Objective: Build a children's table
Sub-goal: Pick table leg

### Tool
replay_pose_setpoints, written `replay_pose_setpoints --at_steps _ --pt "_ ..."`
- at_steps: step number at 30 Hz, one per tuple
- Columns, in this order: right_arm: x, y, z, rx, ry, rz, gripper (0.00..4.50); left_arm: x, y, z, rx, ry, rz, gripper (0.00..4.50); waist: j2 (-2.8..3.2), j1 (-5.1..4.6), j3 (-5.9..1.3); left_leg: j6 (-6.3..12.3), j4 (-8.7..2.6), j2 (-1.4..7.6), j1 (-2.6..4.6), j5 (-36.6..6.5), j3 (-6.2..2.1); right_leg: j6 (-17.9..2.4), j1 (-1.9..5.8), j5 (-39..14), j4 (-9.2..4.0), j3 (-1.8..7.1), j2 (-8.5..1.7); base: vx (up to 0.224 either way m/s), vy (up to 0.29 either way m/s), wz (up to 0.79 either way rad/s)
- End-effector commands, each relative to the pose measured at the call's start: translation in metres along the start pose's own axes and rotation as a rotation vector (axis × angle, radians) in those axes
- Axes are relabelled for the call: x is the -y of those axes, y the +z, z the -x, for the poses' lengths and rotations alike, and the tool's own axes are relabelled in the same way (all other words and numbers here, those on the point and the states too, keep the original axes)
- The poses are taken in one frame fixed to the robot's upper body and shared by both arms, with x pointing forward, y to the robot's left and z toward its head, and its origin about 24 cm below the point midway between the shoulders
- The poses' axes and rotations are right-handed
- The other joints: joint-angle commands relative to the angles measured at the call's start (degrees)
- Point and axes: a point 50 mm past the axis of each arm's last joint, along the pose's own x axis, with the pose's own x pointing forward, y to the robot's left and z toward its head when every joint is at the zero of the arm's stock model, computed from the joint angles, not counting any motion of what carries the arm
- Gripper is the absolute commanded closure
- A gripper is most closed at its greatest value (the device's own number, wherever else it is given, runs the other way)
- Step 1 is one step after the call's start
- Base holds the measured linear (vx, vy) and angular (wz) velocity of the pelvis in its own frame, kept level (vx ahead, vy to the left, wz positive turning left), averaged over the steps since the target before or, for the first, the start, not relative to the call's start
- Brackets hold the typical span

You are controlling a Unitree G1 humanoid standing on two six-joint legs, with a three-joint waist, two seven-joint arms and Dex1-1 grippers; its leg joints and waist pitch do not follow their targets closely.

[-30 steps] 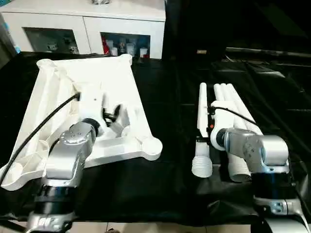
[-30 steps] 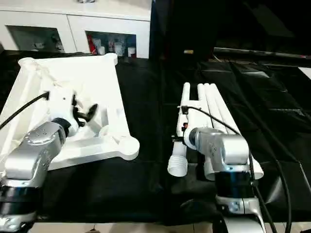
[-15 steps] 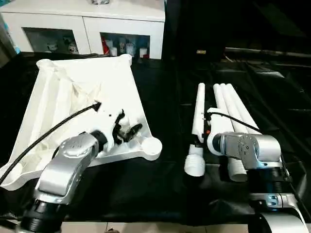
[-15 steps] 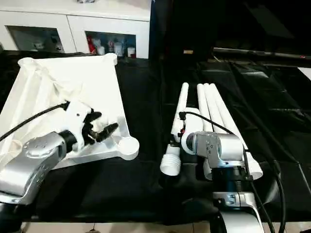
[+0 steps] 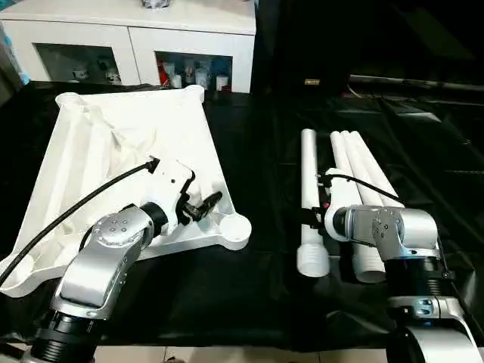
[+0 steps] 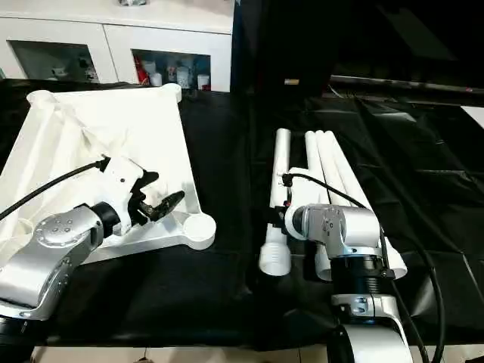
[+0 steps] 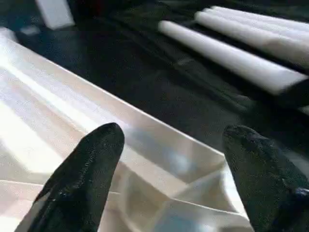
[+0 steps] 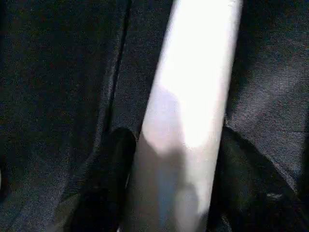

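On the left of the black-covered desk, the white table top is lying underside up, so the corner sockets are exposed. The left gripper is held over the near right corner socket, fingers spread wide with nothing between them.

Over on the right, four white legs are laid out side by side. The leftmost leg is set slightly apart from the other three legs, and it's straddled by the right gripper, a finger hugging each side. Whether it's properly clamped can't be told.

So the step in hand looks like the first leg pickup. Next, the grip would need to be firmed up, the leg lifted, tipped upright and lined up with that socket.
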Motion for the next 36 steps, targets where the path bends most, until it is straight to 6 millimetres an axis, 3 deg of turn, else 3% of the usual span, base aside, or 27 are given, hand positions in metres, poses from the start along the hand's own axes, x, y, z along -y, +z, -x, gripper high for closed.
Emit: replay_pose_setpoints --at_steps 1,4,7,9,10,14,16,17,19,20,25,27,28,29,30,31,32,33,36 --pt "0.003 -0.011 -0.006 -0.056 -0.004 -0.029 2.24 0.002 0.0 0.002 -0.003 -0.04 0.039 0.36 0.2 0.11 -2.88 -4.16 -4.55 -0.51 0.13 -7.6 1.74 -8.8 2.46 -6.9 -4.01 0.35 -0.95 0.0 0.0 0.0" --pt "0.002 -0.008 -0.006 -0.029 0.01 -0.044 2.44 -0.001 0.001 0.001 -0.001 -0.02 0.043 0.04 0.24 0.07 -2.87 -3.91 -4.59 -0.44 0.11 -8.3 1.75 -8.6 2.43 -7.7 -4.13 0.38 -0.98 0.0 0.0 0.0" --pt "-0.004 0.006 -0.003 0.078 0.091 -0.069 2.57 -0.018 0.005 -0.007 0.015 0.118 0.125 0.0 0.34 0.06 -2.97 -3.79 -4.43 -0.5 0.3 -8.4 1.89 -8.7 2.4 -7.0 -4.22 0.47 -0.91 0.0 0.0 0.0" --pt "-0.005 0.011 -0.001 0.127 0.119 -0.067 2.64 -0.02 0.009 -0.009 0.031 0.122 0.152 0.0 0.24 0.17 -3.11 -3.54 -4.4 -0.47 0.25 -8.0 1.88 -8.9 2.59 -6.1 -4.08 0.4 -0.99 0.0 0.0 0.0" --pt "-0.004 0.015 0.001 0.162 0.135 -0.065 2.64 -0.019 0.011 -0.011 0.043 0.111 0.17 0.0 0.12 0.22 -3.27 -3.07 -4.32 -0.34 0.01 -5.3 1.88 -9.4 2.86 -2.5 -3.71 0.31 -1.0 0.0 0.0 0.0" --pt "-0.005 0.029 0.011 0.293 0.225 -0.028 2.66 -0.011 0.023 -0.015 0.093 0.002 0.267 0.0 -0.01 0.55 -3.47 -1.81 -3.94 -0.34 0.03 -1.8 2.22 -11.1 3.08 3.4 -3.19 0.27 -0.88 0.0 0.0 0.0" --pt "-0.006 0.035 0.019 0.326 0.287 0.017 2.67 -0.004 0.031 -0.019 0.116 -0.092 0.334 0.0 -0.21 0.77 -3.47 -0.98 -3.75 -0.44 0.26 -0.9 2.48 -12.2 3.0 5.1 -3.12 0.24 -0.67 0.0 0.0 0.0" --pt "-0.008 0.042 0.026 0.361 0.355 0.024 2.67 -0.002 0.038 -0.022 0.133 -0.14 0.385 0.0 0.01 0.78 -3.42 -0.88 -3.75 -0.46 0.28 -1.1 2.51 -12.3 3.02 5.0 -3.1 0.27 -0.64 0.0 0.0 0.0" --pt "-0.011 0.05 0.036 0.417 0.445 0.036 2.67 0.0 0.047 -0.026 0.152 -0.189 0.437 0.0 -0.26 1.0 -3.35 -0.3 -3.74 -0.41 0.31 -1.8 2.59 -12.8 3.16 4.5 -3.22 0.32 -0.72 0.0 0.0 0.0" --pt "-0.013 0.054 0.044 0.46 0.527 0.046 2.67 0.0 0.054 -0.032 0.166 -0.21 0.494 0.0 -0.12 1.04 -3.31 -0.04 -3.74 -0.42 0.3 -2.6 2.59 -12.8 3.18 3.6 -3.35 0.33 -0.75 0.0 0.0 0.0" --pt "-0.021 0.055 0.064 0.493 0.691 0.11 2.67 0.009 0.073 -0.041 0.198 -0.32 0.571 0.0 -0.45 1.58 -3.32 1.54 -3.6 -0.43 0.15 -1.8 2.51 -13.7 3.6 4.1 -3.36 0.4 -0.89 0.0 0.0 0.0" --pt "-0.025 0.052 0.068 0.497 0.75 0.12 2.67 0.011 0.077 -0.043 0.188 -0.341 0.582 0.0 -0.26 1.64 -3.36 1.84 -3.58 -0.44 0.12 -1.3 2.44 -13.7 3.56 3.9 -3.43 0.32 -0.92 0.0 0.0 0.0" --pt "-0.031 0.049 0.071 0.496 0.786 0.137 2.67 0.012 0.08 -0.043 0.189 -0.349 0.602 0.0 -0.67 1.55 -3.36 1.99 -3.6 -0.4 0.14 -1.5 2.52 -14.0 3.53 3.4 -3.53 0.32 -0.89 0.0 0.0 0.0" --pt "-0.031 0.049 0.071 0.496 0.787 0.138 2.67 0.012 0.08 -0.043 0.189 -0.349 0.602 0.0 -0.52 1.66 -3.35 1.85 -3.61 -0.38 0.15 -1.4 2.49 -14.1 3.56 3.4 -3.42 0.34 -0.93 0.0 0.0 0.0" --pt "-0.036 0.047 0.073 0.493 0.823 0.153 2.67 0.011 0.082 -0.043 0.192 -0.36 0.624 0.0 -1.38 1.6 -3.29 2.21 -3.64 -0.31 0.12 -1.3 2.61 -14.2 3.54 3.1 -3.65 0.33 -0.87 0.0 0.0 0.0" --pt "-0.043 0.044 0.074 0.485 0.867 0.174 2.67 0.01 0.085 -0.043 0.205 -0.373 0.647 0.0 -0.72 1.97 -3.37 1.99 -3.68 -0.23 0.33 -1.6 2.47 -14.3 3.47 2.1 -3.46 0.31 -1.04 0.0 0.0 0.0" --pt "-0.045 0.043 0.075 0.481 0.883 0.182 2.67 0.009 0.086 -0.043 0.211 -0.379 0.655 0.0 -1.07 1.74 -3.26 1.98 -3.67 -0.24 0.23 -1.9 2.55 -14.2 3.38 1.6 -3.58 0.33 -1.01 0.0 0.0 0.0" --pt "-0.051 0.04 0.075 0.469 0.908 0.195 2.67 0.008 0.09 -0.044 0.23 -0.373 0.692 0.0 -0.47 1.91 -3.13 1.47 -3.77 -0.31 0.37 -2.6 2.5 -13.9 3.25 0.6 -3.79 0.31 -1.0 0.0 0.0 0.0" --pt "-0.059 0.038 0.076 0.449 0.956 0.213 2.67 0.007 0.1 -0.044 0.278 -0.407 0.746 0.0 -0.59 1.94 -3.13 0.95 -3.87 -0.25 0.34 -3.6 2.3 -14.0 3.39 0.4 -3.72 0.22 -1.07 0.0 0.0 0.0"
